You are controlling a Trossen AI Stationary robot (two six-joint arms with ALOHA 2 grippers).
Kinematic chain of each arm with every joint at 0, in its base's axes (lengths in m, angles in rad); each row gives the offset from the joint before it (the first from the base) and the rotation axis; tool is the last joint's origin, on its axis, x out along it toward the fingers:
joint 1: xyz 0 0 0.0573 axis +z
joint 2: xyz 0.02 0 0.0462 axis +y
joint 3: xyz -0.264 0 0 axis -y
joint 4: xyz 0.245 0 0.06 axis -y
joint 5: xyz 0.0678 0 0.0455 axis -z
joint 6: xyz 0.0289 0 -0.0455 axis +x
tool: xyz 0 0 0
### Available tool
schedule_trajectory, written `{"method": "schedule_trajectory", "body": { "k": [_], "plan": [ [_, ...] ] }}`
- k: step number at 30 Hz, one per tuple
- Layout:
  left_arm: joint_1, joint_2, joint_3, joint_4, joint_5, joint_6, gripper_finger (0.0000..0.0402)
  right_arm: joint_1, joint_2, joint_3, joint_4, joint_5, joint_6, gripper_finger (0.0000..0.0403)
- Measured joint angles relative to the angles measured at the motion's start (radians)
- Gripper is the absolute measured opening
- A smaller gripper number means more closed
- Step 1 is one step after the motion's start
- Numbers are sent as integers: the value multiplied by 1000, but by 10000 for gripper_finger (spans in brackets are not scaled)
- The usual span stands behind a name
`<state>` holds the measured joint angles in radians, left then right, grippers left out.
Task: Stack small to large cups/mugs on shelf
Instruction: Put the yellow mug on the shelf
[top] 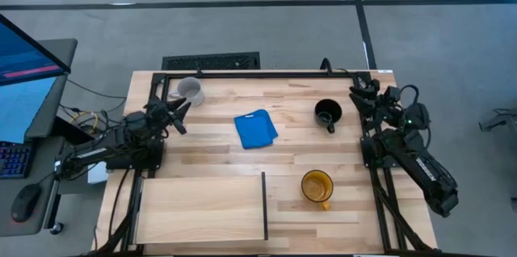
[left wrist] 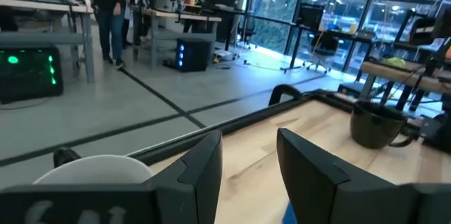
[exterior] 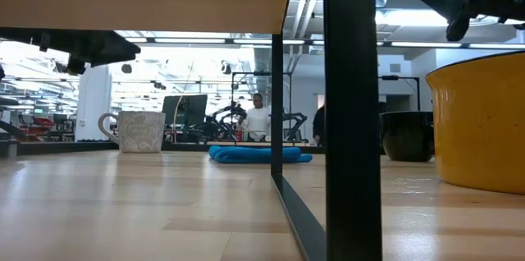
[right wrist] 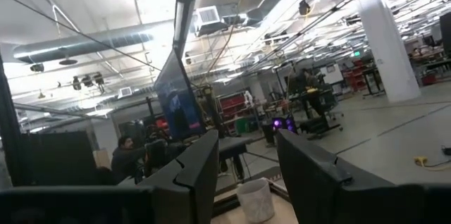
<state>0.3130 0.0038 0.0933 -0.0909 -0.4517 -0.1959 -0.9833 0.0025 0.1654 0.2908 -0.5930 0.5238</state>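
The left hand (top: 179, 113) hovers over the table (top: 210, 148) with its fingers parted and nothing between them; the grey-white mug (top: 190, 90) stands just beside its tips, the blue cloth (top: 255, 128) farther off. The right hand (top: 361, 97) waits likewise open and empty, the black mug (top: 327, 113) close by, the yellow mug (top: 317, 187) farther away. The shelf (top: 202, 207) lies bare, well apart from both hands.
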Motion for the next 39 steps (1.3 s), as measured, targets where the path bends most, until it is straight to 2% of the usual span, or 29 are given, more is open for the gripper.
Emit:
{"method": "schedule_trajectory", "body": {
  "k": [10,16,23,27,33,39],
  "plan": [
    [0,0,2,32,156,-36,127,1,0,0,-80,22,0,169],
    [0,0,3,30,158,12,127,1,0,0,-86,48,23,169],
    [0,0,3,30,151,27,127,1,0,0,-205,48,99,169],
    [0,0,4,29,151,28,127,1,1,8,-213,41,147,169],
    [0,0,4,29,150,31,127,1,20,137,-222,7,145,169],
    [0,0,4,29,122,30,127,1,106,352,-471,7,-16,152]
  ]
}}
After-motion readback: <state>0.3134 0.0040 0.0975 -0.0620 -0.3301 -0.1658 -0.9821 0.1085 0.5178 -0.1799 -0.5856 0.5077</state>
